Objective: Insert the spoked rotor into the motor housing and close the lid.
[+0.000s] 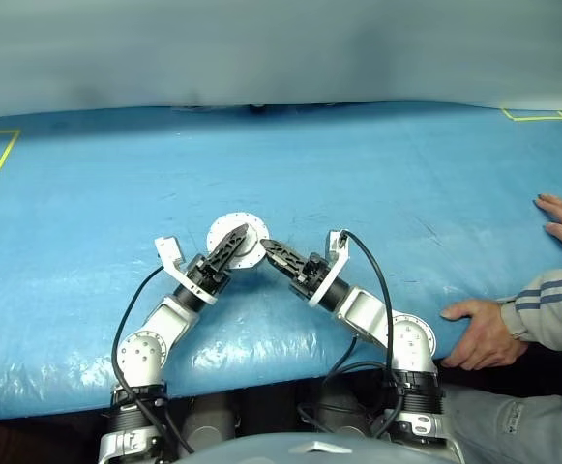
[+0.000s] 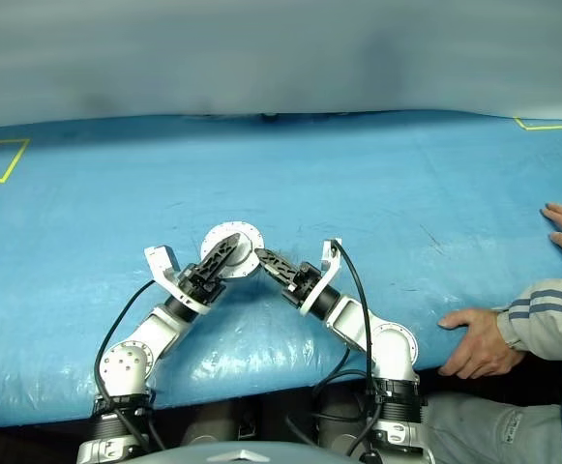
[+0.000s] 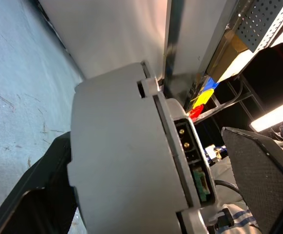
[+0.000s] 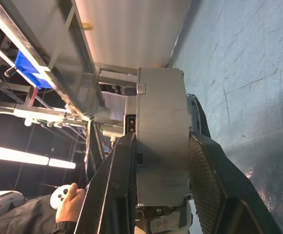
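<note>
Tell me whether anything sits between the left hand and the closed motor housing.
Nothing visible does. The motor housing is off the blue table, pinched by the right hand, and the left hand is open around it, one finger beside its edge.

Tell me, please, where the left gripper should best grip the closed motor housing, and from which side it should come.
Grip the motor housing across its two flat faces, as the right gripper does, coming edge-on from the robot's left. It is held flat above the blue table, so the faces are free there. The left gripper is open beside it.
</note>
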Tool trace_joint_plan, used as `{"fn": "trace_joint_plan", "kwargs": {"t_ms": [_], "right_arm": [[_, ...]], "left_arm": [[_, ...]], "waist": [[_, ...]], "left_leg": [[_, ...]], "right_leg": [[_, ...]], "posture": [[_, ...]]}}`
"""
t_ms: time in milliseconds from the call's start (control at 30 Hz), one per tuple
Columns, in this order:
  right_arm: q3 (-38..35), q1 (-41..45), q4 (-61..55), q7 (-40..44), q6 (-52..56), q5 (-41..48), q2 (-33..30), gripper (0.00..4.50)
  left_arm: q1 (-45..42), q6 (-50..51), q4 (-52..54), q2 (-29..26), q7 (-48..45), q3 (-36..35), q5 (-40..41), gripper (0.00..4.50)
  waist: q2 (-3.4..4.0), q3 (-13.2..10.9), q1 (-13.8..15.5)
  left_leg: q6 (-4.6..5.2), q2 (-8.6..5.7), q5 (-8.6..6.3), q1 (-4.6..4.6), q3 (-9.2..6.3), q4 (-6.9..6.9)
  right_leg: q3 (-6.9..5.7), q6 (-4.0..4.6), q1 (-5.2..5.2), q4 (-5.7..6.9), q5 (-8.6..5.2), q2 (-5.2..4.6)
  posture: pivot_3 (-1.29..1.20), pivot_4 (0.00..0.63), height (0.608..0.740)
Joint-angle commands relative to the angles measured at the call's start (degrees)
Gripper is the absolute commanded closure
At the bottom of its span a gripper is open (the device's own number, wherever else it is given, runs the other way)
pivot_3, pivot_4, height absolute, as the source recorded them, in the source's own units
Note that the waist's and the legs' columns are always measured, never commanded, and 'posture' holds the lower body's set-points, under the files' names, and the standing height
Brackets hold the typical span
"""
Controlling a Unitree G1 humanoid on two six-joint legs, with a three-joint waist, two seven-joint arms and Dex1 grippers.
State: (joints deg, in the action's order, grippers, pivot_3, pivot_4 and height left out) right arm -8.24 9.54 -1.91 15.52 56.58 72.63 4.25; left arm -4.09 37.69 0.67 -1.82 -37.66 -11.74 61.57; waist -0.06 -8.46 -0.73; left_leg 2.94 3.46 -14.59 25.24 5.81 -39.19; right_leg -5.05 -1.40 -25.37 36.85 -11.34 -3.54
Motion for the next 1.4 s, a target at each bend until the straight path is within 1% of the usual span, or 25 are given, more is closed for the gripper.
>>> {"fn": "trace_joint_plan", "kwargs": {"t_ms": [33, 67, 100, 233, 367, 433, 500, 533, 633, 700, 767, 900, 1000, 1067, 1200, 1400], "right_arm": [[-0.04, 0.76, -2.84, 1.56, -1.53, 1.32, 1.22, 3.34], [-0.05, 0.83, -2.75, 1.55, -1.73, 1.16, 1.26, 3.34], [-0.04, 0.92, -2.63, 1.5, -1.99, 0.93, 1.3, 3.34], [0.09, 1.27, -2.18, 1.33, -3.02, -0.19, 1.36, 3.34], [1.04, 1.46, -2.48, 2.53, -5.99, -4.41, 0.73, 3.34], [1.27, 1.53, -2.26, 3.42, -6.82, -5.45, 0.41, 2.63], [1.49, 1.86, -2.14, 3.39, -8.57, -7.67, 0.25, 2.04], [1.71, 2.23, -1.93, 2.88, -10.47, -10.15, 0.12, 1.73], [1.42, 2.93, -1.14, 2.16, -15.05, -14.77, 0.36, 1.73], [0.49, 3.41, -0.02, 1.47, -18.38, -17.64, 0.43, 1.73], [0.06, 3.44, 0.41, 1.62, -19.83, -18.9, 0.39, 1.73], [-0.27, 2.61, -0.78, 2.76, -20.41, -19.19, 0.23, 1.73], [-0.27, 2.19, -1.4, 3.07, -20.92, -19.57, 0.25, 1.73], [-0.2, 2.07, -1.53, 3.11, -21.23, -19.93, 0.25, 1.73], [-0.39, 1.77, -1.68, 3.29, -22.18, -20.82, 0.12, 1.73], [-0.19, 1.27, -1.84, 3.29, -22.47, -21.08, 0.29, 1.73]], "left_arm": [[-0.41, -0.73, 2.36, 0.67, -1.9, 0.47, 0.59, 1.26], [-0.33, -0.75, 2.44, 0.78, -1.62, 0.4, 0.58, 1.6], [-0.24, -0.74, 2.52, 0.84, -1.35, 0.34, 0.63, 1.76], [-0.2, -0.72, 2.33, 1.5, 1.41, -0.5, 0.79, 1.79], [-0.62, -1.31, 1.98, 2.57, 3.46, -1.48, 1.26, 1.81], [-0.99, -1.85, 1.85, 3.22, 4.55, -2.0, 1.49, 1.81], [-1.74, -2.97, 1.35, 3.98, 6.04, -2.74, 1.39, 1.81], [-2.46, -4.23, 0.75, 4.47, 7.11, -3.3, 0.78, 1.81], [-4.13, -6.52, -0.64, 5.42, 9.08, -4.55, -0.43, 1.81], [-6.48, -9.99, -2.55, 6.15, 11.2, -5.91, -2.3, 1.81], [-8.6, -12.9, -4.36, 6.86, 13.5, -7.3, -3.84, 1.81], [-17.71, -19.24, -13.53, 6.13, 19.07, -11.66, -7.02, 1.81], [-23.43, -21.74, -20.74, 4.88, 20.12, -12.49, -10.17, 1.81], [-25.43, -22.68, -23.68, 4.54, 20.17, -12.81, -11.39, 1.81], [-32.29, -28.04, -33.31, 3.71, 21.36, -14.56, -14.39, 1.81], [-35.22, -32.38, -38.76, 2.88, 21.99, -15.97, -17.46, 1.81]], "waist": [[0.0, 0.0, 0.0], [0.0, 0.0, 0.03], [0.0, 0.0, 0.05], [-0.01, 0.01, 0.02], [-0.01, 0.01, -0.01], [-0.02, 0.01, 0.01], [-0.02, 0.01, 0.04], [-0.01, 0.01, 0.04], [-0.02, 0.01, 0.04], [-0.02, 0.01, 0.06], [-0.05, 0.02, 0.16], [-0.08, 0.01, 0.24], [-0.1, 0.01, 0.17], [-0.1, 0.01, 0.14], [-0.13, -0.01, 0.14], [-0.15, -0.02, -0.03]], "left_leg": [[0.0, 0.0, 0.0, 0.0, 0.0, 0.0], [0.0, 0.0, 0.0, 0.0, 0.0, 0.0], [0.0, 0.0, 0.0, 0.0, 0.01, 0.0], [0.0, 0.0, 0.0, 0.0, 0.01, -0.01], [0.0, 0.0, 0.0, -0.01, 0.01, -0.03], [0.0, 0.0, 0.0, -0.01, 0.01, -0.03], [0.0, -0.02, 0.0, -0.01, 0.01, -0.04], [0.0, -0.02, 0.0, -0.01, 0.01, -0.05], [0.0, -0.09, 0.0, -0.01, 0.02, -0.11], [0.0, -0.12, 0.0, -0.01, 0.02, -0.12], [-0.01, -0.31, 0.02, 0.0, -0.01, -0.15], [0.01, -0.37, 0.02, 0.01, -0.03, -0.2], [0.03, -0.41, 0.02, 0.03, -0.04, -0.22], [0.03, -0.43, 0.02, 0.04, -0.04, -0.22], [-0.11, -0.44, 0.1, 0.07, 0.01, -0.24], [-0.12, -0.44, 0.1, 0.1, 0.03, -0.25]], "right_leg": [[0.01, 0.0, 0.0, 0.0, 0.0, 0.0], [0.01, 0.01, 0.0, 0.0, 0.01, 0.0], [0.02, 0.01, 0.0, 0.0, 0.01, 0.0], [0.02, 0.01, 0.0, 0.01, 0.02, 0.01], [0.04, 0.0, 0.0, 0.02, 0.02, 0.01], [0.04, -0.01, 0.01, 0.02, 0.02, 0.02], [0.04, -0.01, 0.02, 0.02, 0.03, 0.02], [0.04, -0.02, 0.01, 0.03, 0.04, 0.02], [0.04, -0.07, 0.02, 0.03, 0.03, 0.04], [0.05, -0.08, 0.02, 0.04, 0.04, 0.04], [0.04, -0.07, 0.04, 0.06, 0.07, 0.04], [0.05, 0.06, 0.07, 0.05, 0.22, 0.03], [0.06, 0.02, 0.09, 0.03, 0.25, 0.02], [0.05, 0.01, 0.09, 0.01, 0.26, 0.01], [0.09, -0.01, 0.07, -0.01, 0.28, -0.01], [0.1, -0.02, 0.02, -0.01, 0.29, -0.01]], "posture": [[0.0, 0.15, 0.74], [0.0, 0.15, 0.74], [0.0, 0.15, 0.74], [0.0, 0.15, 0.74], [0.0, 0.15, 0.74], [0.0, 0.15, 0.74], [0.0, 0.15, 0.74], [0.0, 0.15, 0.74], [0.0, 0.15, 0.74], [0.0, 0.15, 0.74], [0.0, 0.15, 0.74], [0.0, 0.15, 0.74], [0.0, 0.15, 0.74], [0.0, 0.15, 0.74], [0.0, 0.15, 0.74], [0.0, 0.15, 0.74]]}}
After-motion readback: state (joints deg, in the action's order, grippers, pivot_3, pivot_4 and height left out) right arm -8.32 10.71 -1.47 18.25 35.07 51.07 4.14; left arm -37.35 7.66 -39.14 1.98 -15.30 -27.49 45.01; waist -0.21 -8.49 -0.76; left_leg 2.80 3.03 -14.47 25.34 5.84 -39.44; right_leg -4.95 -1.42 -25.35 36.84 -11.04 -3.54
